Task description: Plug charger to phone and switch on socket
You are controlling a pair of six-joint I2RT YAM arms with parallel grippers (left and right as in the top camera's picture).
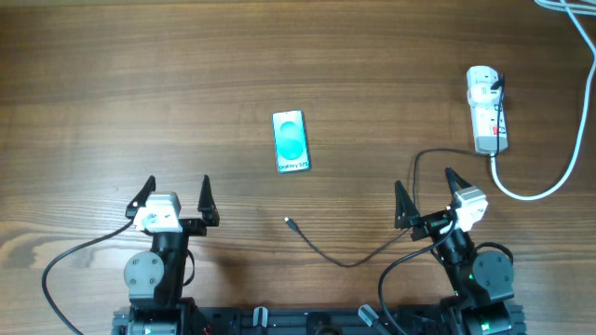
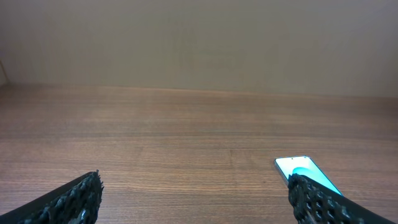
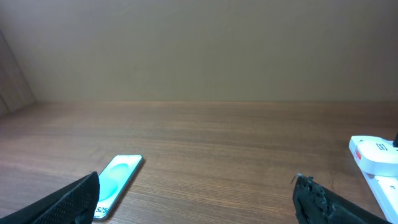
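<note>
The phone (image 1: pixel 291 141) lies flat mid-table with its cyan screen up; it also shows in the left wrist view (image 2: pixel 298 169) and the right wrist view (image 3: pixel 115 178). The charger cable (image 1: pixel 345 259) is thin and dark, its metal tip (image 1: pixel 288 221) lying loose below the phone, its black plug end in the socket (image 1: pixel 486 118), a white power strip at the right, seen also in the right wrist view (image 3: pixel 375 155). My left gripper (image 1: pixel 174 193) is open and empty at the lower left. My right gripper (image 1: pixel 424 185) is open and empty at the lower right.
The socket's thick white cord (image 1: pixel 549 186) loops out to the right and runs up off the top right corner. Bare wooden table (image 1: pixel 140 84) lies around the objects.
</note>
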